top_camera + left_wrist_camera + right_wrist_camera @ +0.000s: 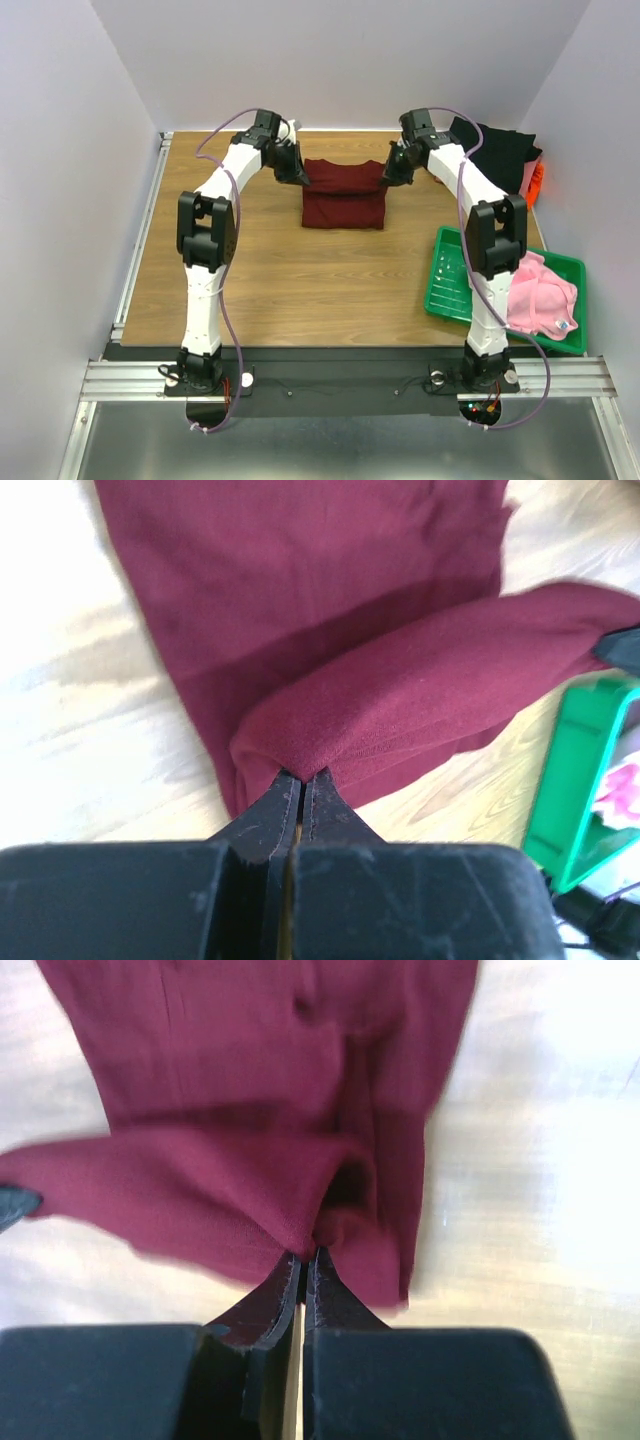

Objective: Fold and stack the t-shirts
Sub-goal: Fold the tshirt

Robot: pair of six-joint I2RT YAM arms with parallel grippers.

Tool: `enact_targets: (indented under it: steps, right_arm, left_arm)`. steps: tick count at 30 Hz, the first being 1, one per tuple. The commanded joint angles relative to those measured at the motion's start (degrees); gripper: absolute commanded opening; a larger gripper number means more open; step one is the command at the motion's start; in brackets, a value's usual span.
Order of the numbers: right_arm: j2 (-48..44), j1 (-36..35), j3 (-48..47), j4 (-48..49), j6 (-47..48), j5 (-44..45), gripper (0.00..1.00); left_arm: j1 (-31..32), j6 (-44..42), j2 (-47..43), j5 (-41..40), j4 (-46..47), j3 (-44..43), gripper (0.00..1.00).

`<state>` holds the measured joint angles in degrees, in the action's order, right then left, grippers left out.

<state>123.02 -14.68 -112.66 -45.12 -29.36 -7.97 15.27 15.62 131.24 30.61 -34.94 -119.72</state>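
Inside left fingers (270, 820) and right fingers (272, 1298), maroon t-shirt (345, 195) sits pinched.

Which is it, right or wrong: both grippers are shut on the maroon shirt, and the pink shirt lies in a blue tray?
Wrong in one respect: the tray is green, not blue, as the top view shows. The rest holds: the left gripper and the right gripper are both shut on the maroon shirt, and the pink shirt lies in that tray.

Matt maroon t-shirt (344, 194) cloth — grained wood table (300, 290)
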Motion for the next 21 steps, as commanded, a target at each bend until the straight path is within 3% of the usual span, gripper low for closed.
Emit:
enact_targets:
  steps: [1,9,21]
  right_arm:
    - [-10.16,0.53,8.65,0.13,3.25,-5.74,0.00]
    - [-25.01,-0.35,21.60,-1.28,6.86,-8.29,0.00]
    - [-39.42,-6.50,32.76,-6.73,6.16,-8.91,0.00]
  left_arm:
    - [-0.68,-5.50,-11.08,-0.02,0.22,9.13,0.00]
    - [0.46,-7.53,-30.23,0.59,8.92,30.66,0.00]
    - [3.37,-7.53,-46.93,0.85,9.27,47.28,0.00]
